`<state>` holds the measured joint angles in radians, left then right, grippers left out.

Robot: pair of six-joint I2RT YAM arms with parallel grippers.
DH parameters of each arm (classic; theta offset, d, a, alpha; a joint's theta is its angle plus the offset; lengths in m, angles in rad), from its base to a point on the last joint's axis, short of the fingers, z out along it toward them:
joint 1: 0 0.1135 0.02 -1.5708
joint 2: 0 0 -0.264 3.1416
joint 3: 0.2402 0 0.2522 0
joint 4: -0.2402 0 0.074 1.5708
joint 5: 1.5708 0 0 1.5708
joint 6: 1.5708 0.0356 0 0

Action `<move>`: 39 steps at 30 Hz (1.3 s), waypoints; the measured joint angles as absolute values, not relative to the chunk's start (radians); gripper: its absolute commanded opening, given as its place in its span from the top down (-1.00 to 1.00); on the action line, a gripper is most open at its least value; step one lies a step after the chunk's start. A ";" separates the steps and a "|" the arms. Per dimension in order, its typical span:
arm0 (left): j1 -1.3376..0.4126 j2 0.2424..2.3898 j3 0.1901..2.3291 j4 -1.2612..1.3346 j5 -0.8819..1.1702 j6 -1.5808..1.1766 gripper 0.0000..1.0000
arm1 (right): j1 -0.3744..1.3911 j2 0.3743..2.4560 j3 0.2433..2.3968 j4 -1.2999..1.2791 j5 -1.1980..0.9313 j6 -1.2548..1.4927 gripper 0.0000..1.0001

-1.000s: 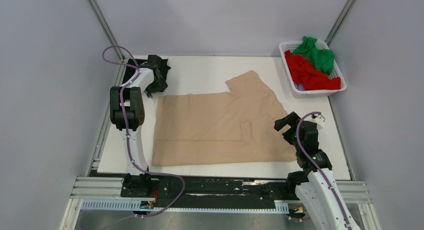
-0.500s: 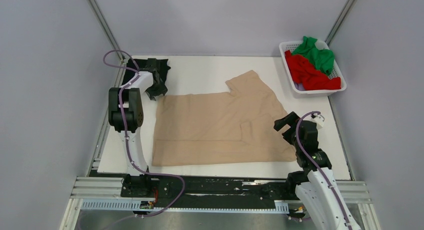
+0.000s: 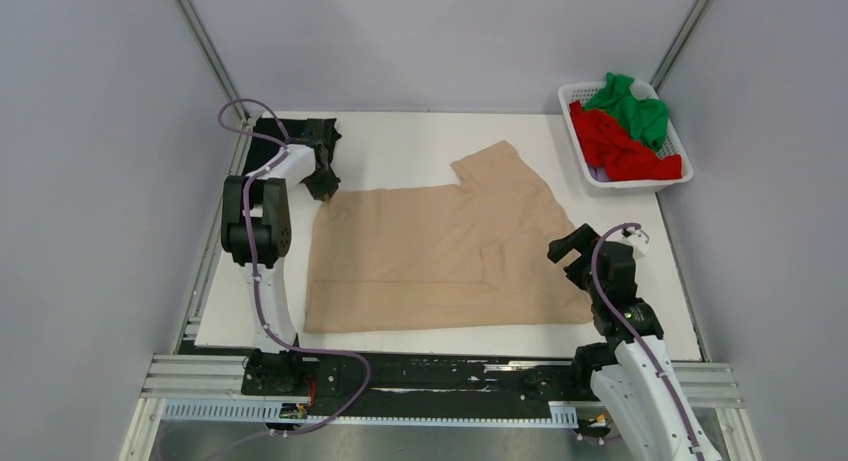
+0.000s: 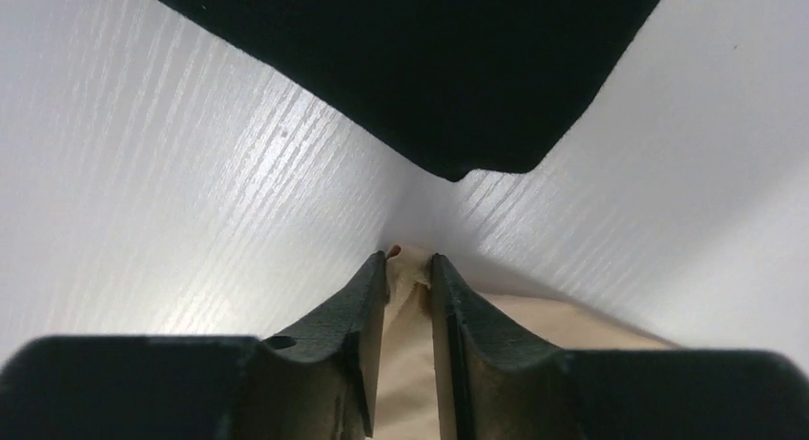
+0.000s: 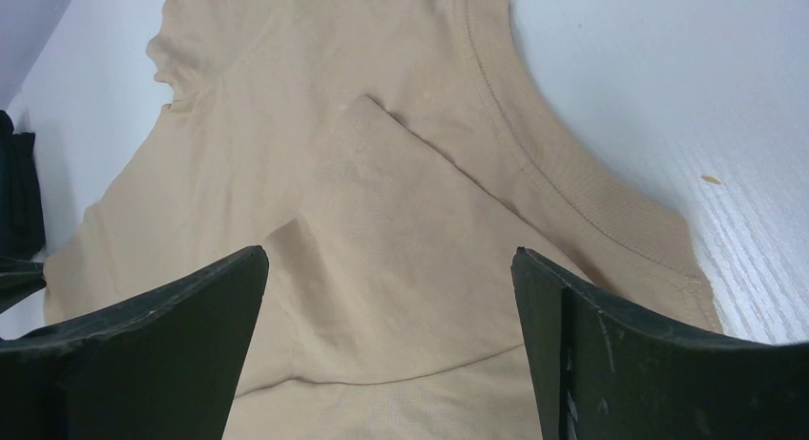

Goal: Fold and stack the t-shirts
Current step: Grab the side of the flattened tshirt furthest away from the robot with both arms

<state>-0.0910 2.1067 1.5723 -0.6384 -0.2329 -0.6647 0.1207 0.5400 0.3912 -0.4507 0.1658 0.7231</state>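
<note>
soft matt cloth on the beige t-shirt, fine wood-grain on the smooth white table, white plastic on the basket

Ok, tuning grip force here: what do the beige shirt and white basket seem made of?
Beige short-sleeved t-shirt: soft matte knit cloth, probably cotton; ribbed stitched collar, limp folds. White slatted basket: rigid moulded plastic, it seems; thin even slats, smooth rim.

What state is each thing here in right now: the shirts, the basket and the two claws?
beige t-shirt: spread flat, one flap folded over, far-left corner pinched.
black t-shirt: lying flat, far left.
red t-shirt: crumpled in the basket.
green t-shirt: crumpled in the basket.
basket: upright, holding three garments.
left gripper: shut on the beige t-shirt's corner.
right gripper: open above the beige t-shirt.
</note>
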 measured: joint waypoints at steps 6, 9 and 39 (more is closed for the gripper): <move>-0.100 2.107 1.575 -0.655 -0.245 -0.670 1.00 | 0.121 0.542 0.390 -0.450 0.167 0.722 -1.00; -0.101 2.107 1.579 -0.660 -0.245 -0.667 1.00 | 0.121 0.548 0.390 -0.450 0.167 0.714 -1.00; -0.150 1.858 1.399 -0.644 -0.316 -0.665 1.00 | 0.202 1.925 1.505 -0.348 0.147 0.551 -0.77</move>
<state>-0.1501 1.8576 1.3987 -0.6437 -0.3164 -0.6651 0.2016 1.9255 1.5055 -0.3477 0.1467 0.5507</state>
